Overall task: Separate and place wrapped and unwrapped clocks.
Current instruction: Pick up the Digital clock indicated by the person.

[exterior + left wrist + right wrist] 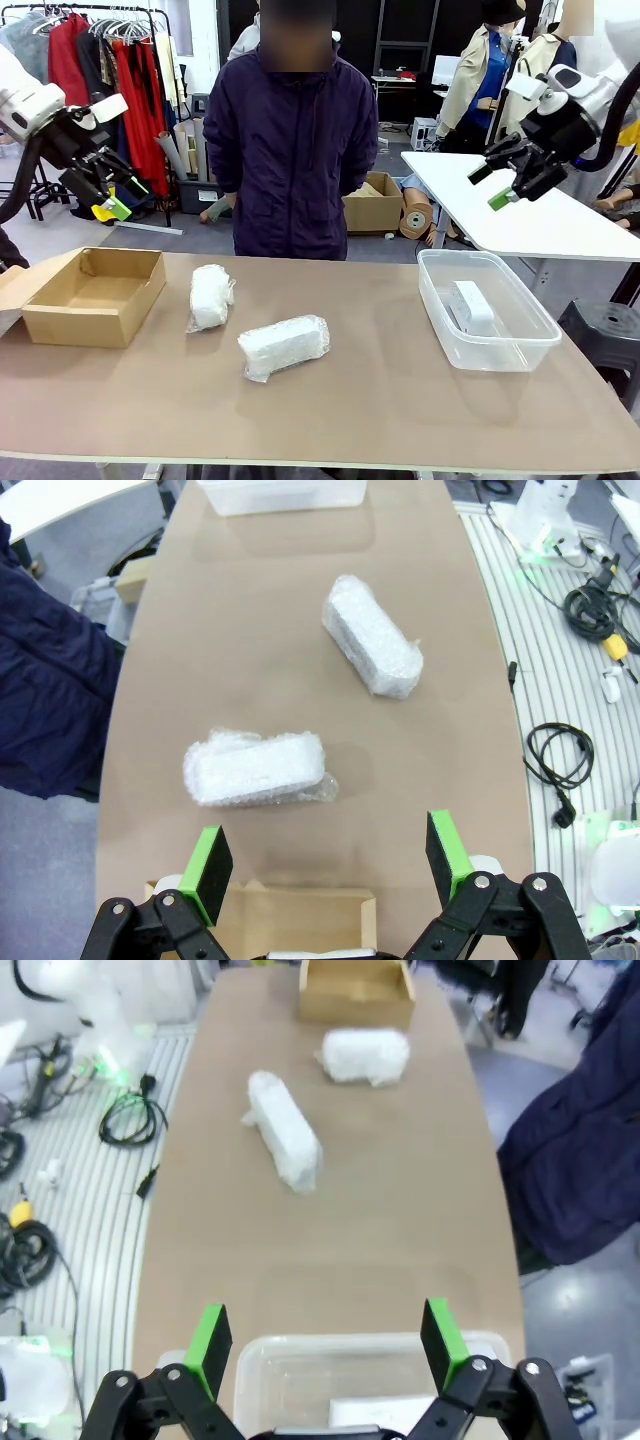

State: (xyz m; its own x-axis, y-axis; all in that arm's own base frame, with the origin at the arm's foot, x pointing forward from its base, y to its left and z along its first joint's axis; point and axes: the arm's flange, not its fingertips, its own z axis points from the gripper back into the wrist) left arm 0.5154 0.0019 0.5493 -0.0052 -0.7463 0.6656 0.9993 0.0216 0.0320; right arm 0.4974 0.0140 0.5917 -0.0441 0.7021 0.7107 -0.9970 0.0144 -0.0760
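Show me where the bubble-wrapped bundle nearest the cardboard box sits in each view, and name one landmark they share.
Front view: wrapped bundle left of centre, just right of the cardboard box.
Left wrist view: wrapped bundle lower left of centre, just above the cardboard box.
Right wrist view: wrapped bundle near the top, just below the cardboard box.
Shared landmark: the cardboard box.

open brown cardboard box (75, 325) at left end of tan tabletop (380, 400), clear plastic tub (490, 357) at right end, person in dark purple jacket (290, 150) behind far edge
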